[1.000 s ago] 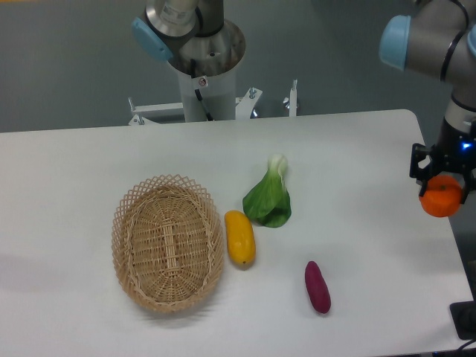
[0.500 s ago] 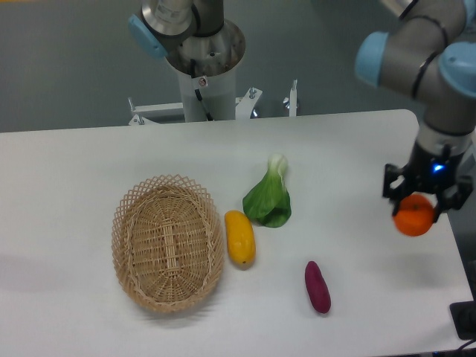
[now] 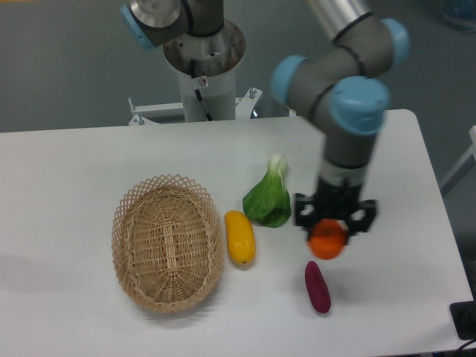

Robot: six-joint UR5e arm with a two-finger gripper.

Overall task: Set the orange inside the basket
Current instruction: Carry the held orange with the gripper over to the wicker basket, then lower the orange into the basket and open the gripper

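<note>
Orange [image 3: 327, 242] top behind pincer [image 3: 334, 217]

1. We see the orange [image 3: 328, 241], a small, round, bright-orange fruit, held off the worktop [image 3: 82, 163] between the fingers of the gripper [image 3: 333, 223], its lower half showing below them.
2. We see the basket [image 3: 168, 242], an oval of tan woven wicker with an open lattice rim, lying upright and empty on the worktop, well apart from the orange, to the left in the camera view.
</note>
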